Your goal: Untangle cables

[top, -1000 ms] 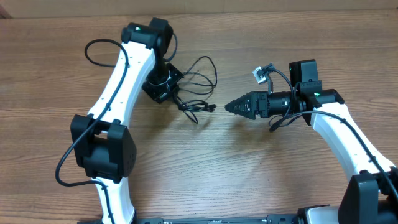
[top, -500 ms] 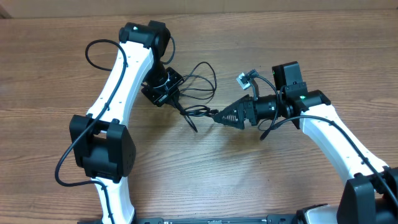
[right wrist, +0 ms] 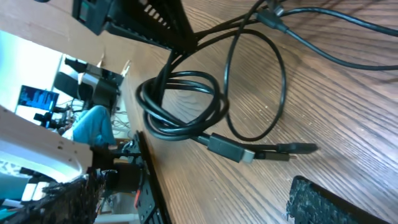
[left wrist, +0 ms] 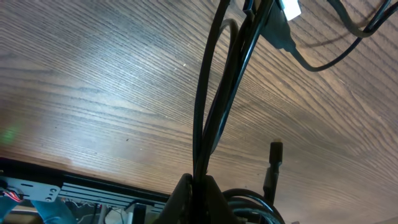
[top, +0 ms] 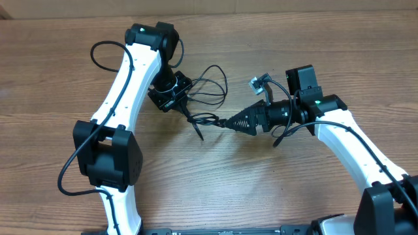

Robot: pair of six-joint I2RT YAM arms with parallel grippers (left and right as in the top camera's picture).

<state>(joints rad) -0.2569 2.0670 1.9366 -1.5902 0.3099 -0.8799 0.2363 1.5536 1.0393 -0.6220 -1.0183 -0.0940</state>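
Note:
Thin black cables [top: 210,83] loop across the wooden table between the two arms, with a small coil [top: 205,119] and a loose end [top: 198,134] below it. My left gripper [top: 171,93] is shut on several cable strands [left wrist: 214,112] that run up from its jaws, where a pale-tipped plug [left wrist: 288,10] shows. My right gripper [top: 230,123] stands open, its tips just right of the coil. In the right wrist view the coil [right wrist: 184,107] and a silvery-tipped plug [right wrist: 233,150] lie just ahead of its fingers [right wrist: 323,202], with nothing between them.
The left arm [top: 124,85] reaches over the table's left side, with its own thicker wire [top: 98,52] looping beside it. The right arm [top: 346,140] comes in from the lower right. Bare wood [top: 261,189] lies in front.
My right gripper has moved left to the cable coil. The left gripper has shifted slightly with the cables, and the loose end has swung down and left.

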